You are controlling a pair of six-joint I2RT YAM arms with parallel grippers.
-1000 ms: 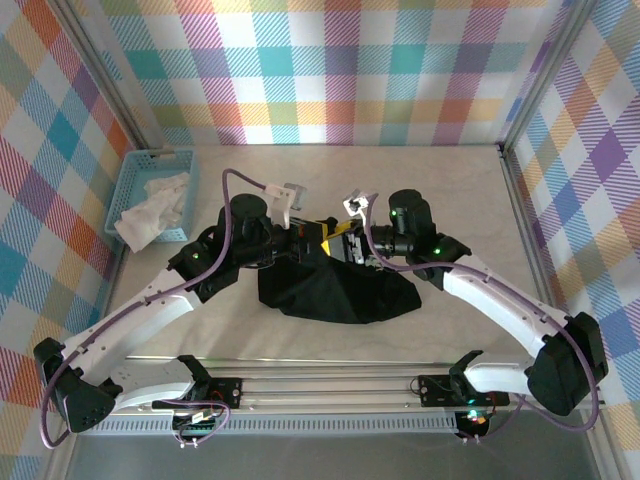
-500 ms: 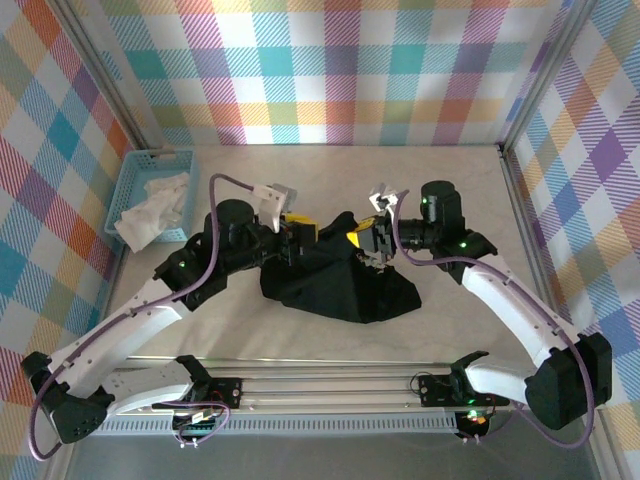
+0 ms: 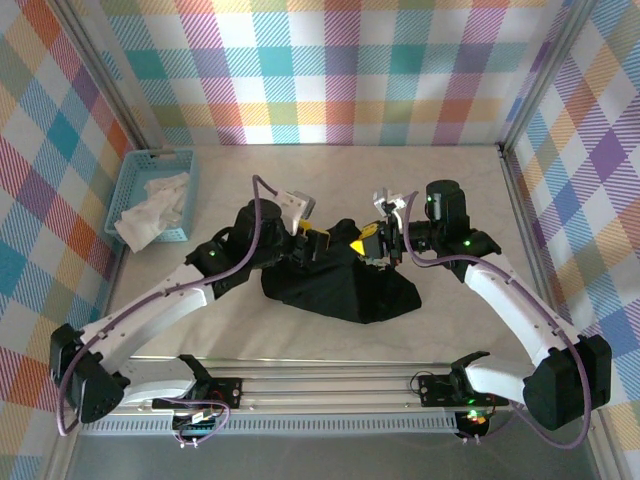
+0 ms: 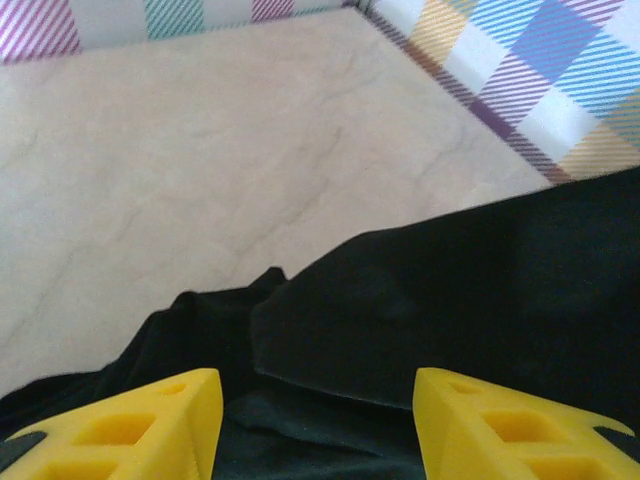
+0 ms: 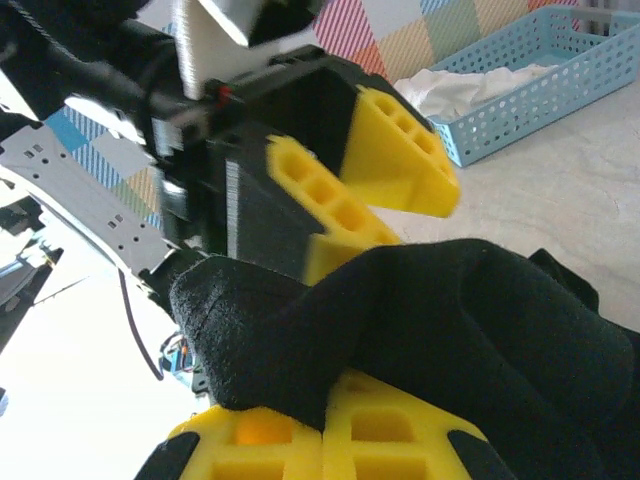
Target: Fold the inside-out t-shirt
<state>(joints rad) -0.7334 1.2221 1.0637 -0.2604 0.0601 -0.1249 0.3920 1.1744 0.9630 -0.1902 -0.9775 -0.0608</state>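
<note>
The black t-shirt lies bunched in a heap at the table's middle. My right gripper hangs over its far edge, shut on a raised fold of the t-shirt; in the right wrist view its yellow fingers press together under the cloth. My left gripper faces it from the left, close by, and stands open. Its yellow fingertips are set wide apart over the t-shirt with nothing pinched between them. The left gripper also appears just beyond the held fold. No print is visible.
A light-blue basket holding a white cloth sits at the far left by the wall; in the right wrist view the basket is in the background. Checked walls enclose the table on three sides. Bare tabletop stretches beyond the shirt.
My left gripper has opened, let go of the cloth and swung back rightward toward the right gripper. The right gripper closed on the fold and lifted it slightly right.
</note>
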